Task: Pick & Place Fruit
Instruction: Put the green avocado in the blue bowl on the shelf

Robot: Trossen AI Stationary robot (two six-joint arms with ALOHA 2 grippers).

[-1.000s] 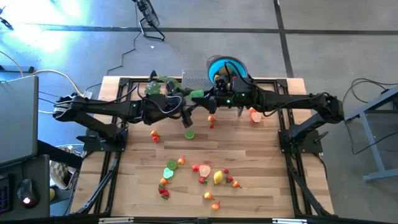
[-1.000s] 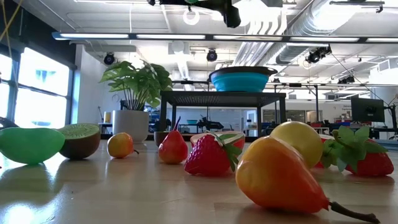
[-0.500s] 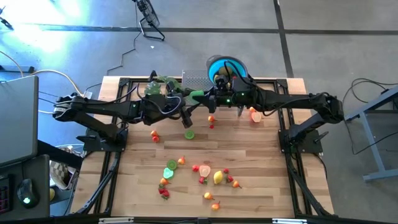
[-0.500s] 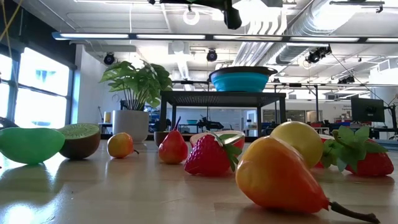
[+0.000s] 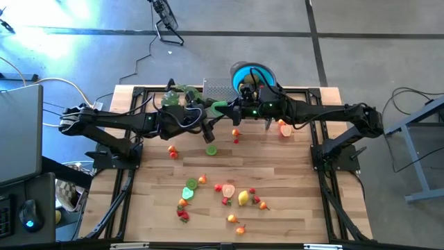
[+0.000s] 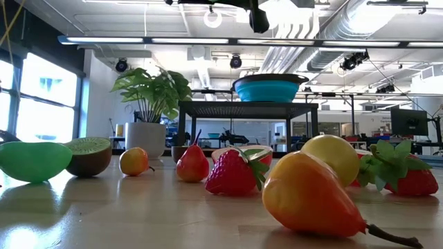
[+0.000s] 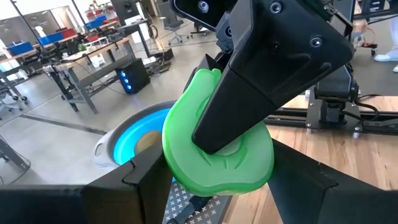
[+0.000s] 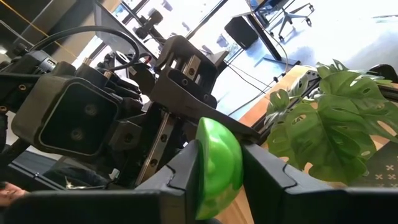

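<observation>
Green toy fruit (image 5: 219,105), a smooth, glossy, lime-coloured piece with one flat face, hangs in mid-air above the far middle of the wooden table (image 5: 291,180), caught between two robot arms that meet there. From the left, the left gripper (image 5: 214,108) reaches in with its fingers (image 7: 146,186) pressed to either side of the piece, clamped on it. From the right, the right gripper (image 5: 226,108) is clenched on the same piece across its two faces, its own fingers (image 8: 180,180) flanking the rounded green edge in the right wrist view. With both claws gripping at once and crosswise to each other, this looks like a hand-over, arranged so that neither blocks the other's hold.

Just left of the meeting point stands a bushy leafy plant (image 5: 180,94). Just beyond it to the right, past the far edge, sits the blue bowl (image 5: 250,73) on a dark stand, the likely destination and probably the reason the exchange takes place so close by. A lime slice (image 5: 211,150) lies below the grippers. Nearer the front edge the other toy fruits (image 5: 223,196), among them strawberries, a lemon and orange pieces, lie scattered and unpicked, so most of the job appears to remain.
</observation>
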